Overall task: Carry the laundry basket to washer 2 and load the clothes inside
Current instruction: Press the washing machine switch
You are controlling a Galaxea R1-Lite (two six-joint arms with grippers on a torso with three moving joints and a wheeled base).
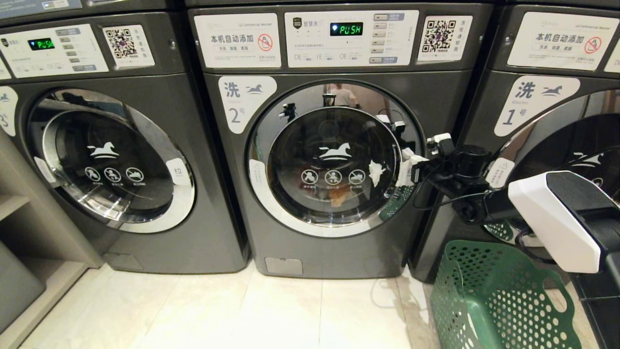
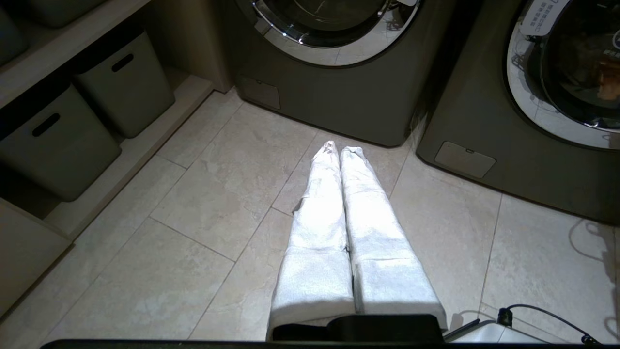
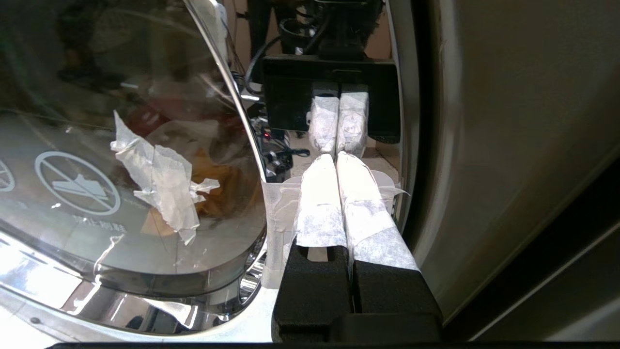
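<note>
Washer 2 stands in the middle, dark grey, its round chrome-rimmed door closed. Behind the glass lie the clothes, of which an orange piece shows. My right gripper is shut, its taped fingertips at the door's right edge against the chrome rim, beside a tape-wrapped tab. The green laundry basket sits on the floor at the lower right under the right arm; no garment shows in it. My left gripper hangs shut over the floor tiles, holding nothing.
Washer 1 is on the right and another washer on the left, both closed. A low shelf with grey bins lines the left side. A torn white scrap sticks to the door glass. A thin cable's shadow lies on the tiles.
</note>
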